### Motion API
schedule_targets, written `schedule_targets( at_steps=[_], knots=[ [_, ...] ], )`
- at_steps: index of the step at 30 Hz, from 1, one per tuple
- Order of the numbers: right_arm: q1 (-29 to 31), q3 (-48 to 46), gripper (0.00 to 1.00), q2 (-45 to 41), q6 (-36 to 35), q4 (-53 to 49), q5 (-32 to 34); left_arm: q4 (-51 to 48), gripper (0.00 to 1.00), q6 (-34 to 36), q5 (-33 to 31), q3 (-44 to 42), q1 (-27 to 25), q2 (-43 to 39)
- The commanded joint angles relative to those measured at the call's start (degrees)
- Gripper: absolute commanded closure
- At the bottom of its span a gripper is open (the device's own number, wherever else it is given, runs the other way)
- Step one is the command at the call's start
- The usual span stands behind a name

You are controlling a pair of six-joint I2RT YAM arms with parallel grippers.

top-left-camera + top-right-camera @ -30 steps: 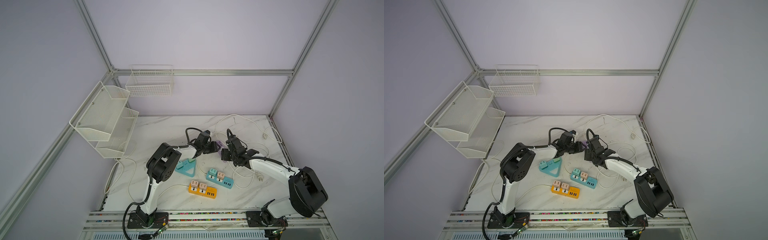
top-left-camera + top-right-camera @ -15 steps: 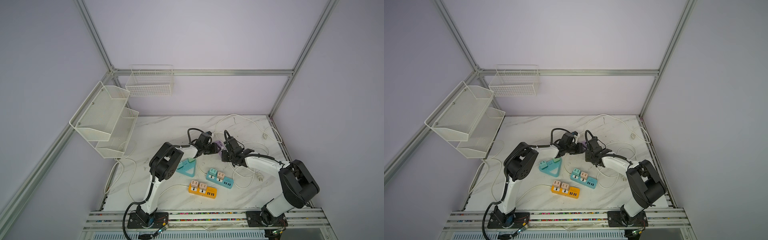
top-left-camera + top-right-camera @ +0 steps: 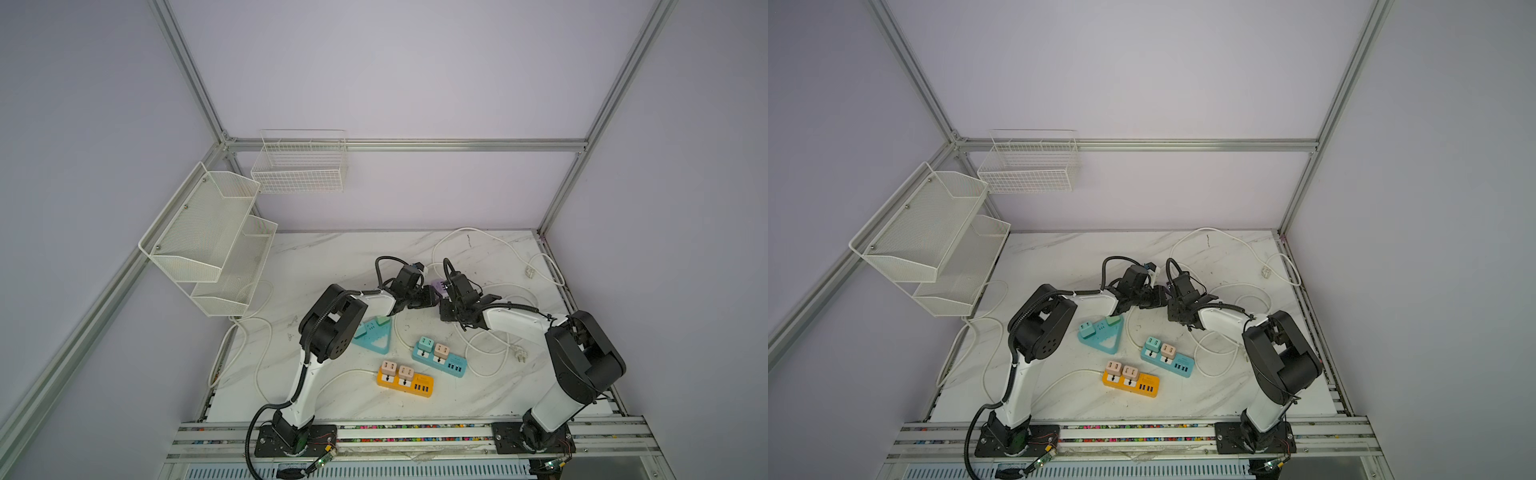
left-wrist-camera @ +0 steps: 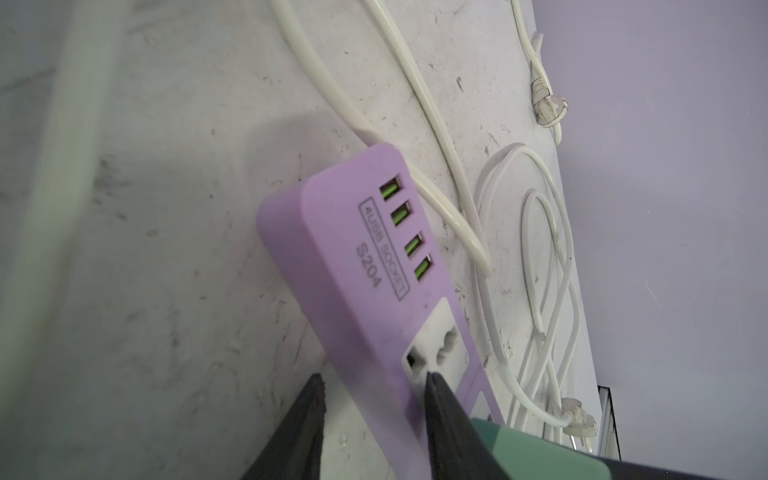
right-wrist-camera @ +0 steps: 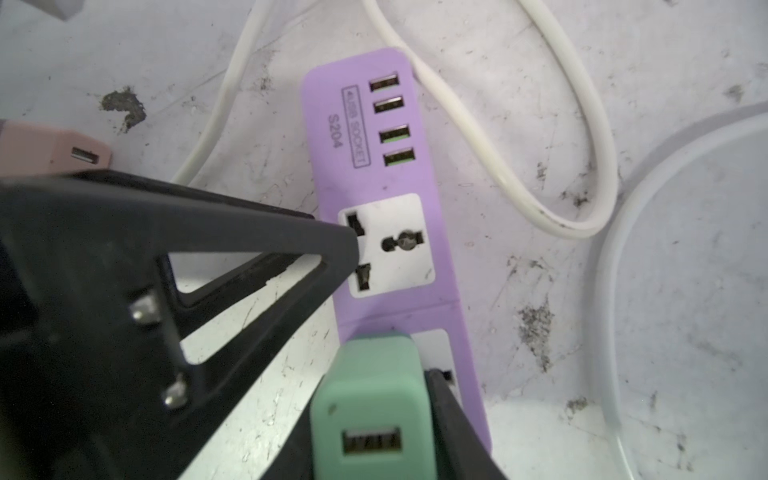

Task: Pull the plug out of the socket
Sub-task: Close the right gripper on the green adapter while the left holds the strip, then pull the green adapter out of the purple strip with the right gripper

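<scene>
Marble-patterned tabletop point(image 3: 332, 257) in a lilac-walled, aluminium-framed cell.

Wall fittings:
- White two-tier mesh shelf point(image 3: 208, 237) on the left wall and white wire basket point(image 3: 299, 168) on the back wall. Bare mesh shows in each.

Task items, rear centre of the table:
- Purple power strip point(image 5: 374, 174) lies flat between the two grippers. It has four USB ports and one free white universal outlet.
- Green plug point(image 5: 374, 415) stands upright on the strip's next outlet.
- Right gripper point(image 5: 382, 374) is clenched on the green plug, which sits between its dark fingers.
- Left gripper point(image 4: 374, 378) has its jaws partly apart astride the strip's long edge. One fingertip point(image 4: 432, 386) rests on the free outlet's face and the other is beside the strip. Whether it pinches the strip cannot be told.

Other strips and their contents, front of the table:
- Orange power strip point(image 3: 415, 380) holds a pink adapter pair point(image 3: 386, 368).
- Blue power strip point(image 3: 446, 363) holds a teal adapter point(image 3: 425, 343) and a single pink adapter point(image 3: 441, 350).
- Teal triangular socket block point(image 3: 1102, 340) holds a turquoise adapter point(image 3: 1087, 329) and a mint adapter point(image 3: 1113, 320).

Loose items:
- Pink USB adapter point(image 5: 54, 151) lies on the table beside the left gripper.
- White cables point(image 3: 478, 245) loop across the right half.
</scene>
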Motion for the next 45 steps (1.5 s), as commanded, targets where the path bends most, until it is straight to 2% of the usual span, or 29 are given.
schedule_targets(
  at_steps=[1, 7, 14, 17, 19, 22, 26, 32, 38, 45],
  knots=[
    [-0.19, 0.2, 0.7, 0.49, 0.61, -2.68, 1.11, -0.56, 0.61, 0.83, -0.12, -0.03, -0.41, 1.75],
    [-0.28, 1.65, 0.77, 0.63, 0.44, -2.82, -1.19, 0.17, 0.61, -2.0, -0.25, -1.27, -0.41, 2.39],
    [-0.36, 2.11, 0.82, 0.87, -0.35, -0.91, -4.65, 0.76, 0.62, -0.98, 0.7, -1.52, -1.38, 2.31],
    [-0.75, 1.42, 0.82, -0.59, -0.89, -1.11, -1.9, -1.29, 0.62, -0.41, 0.0, -0.72, -1.54, 3.24],
    [-0.76, 2.54, 0.82, -0.79, -1.93, -3.09, 2.48, -4.03, 0.62, 0.07, -1.27, 0.41, -1.57, 3.96],
    [0.31, 3.07, 0.88, 0.04, -2.32, -1.7, 0.19, -4.61, 0.62, -0.44, -2.89, 0.46, -1.88, 4.11],
    [1.53, 3.18, 0.88, -0.09, -2.26, -0.62, -1.21, -4.8, 0.64, -1.06, -4.12, 0.8, -2.01, 5.28],
    [0.0, 3.95, 0.88, -1.84, -2.99, -3.86, 5.21, -4.85, 0.65, -2.0, -4.56, 0.91, -2.08, 5.98],
    [1.6, 3.54, 0.9, -1.83, -1.95, -2.12, 1.29, -6.02, 0.65, -2.38, -8.21, 0.32, -2.11, 5.74],
    [-0.52, 2.51, 0.9, -4.52, -2.84, -2.35, 2.73, -6.61, 0.65, -2.18, -7.81, 1.12, -2.38, 6.4]
  ],
)
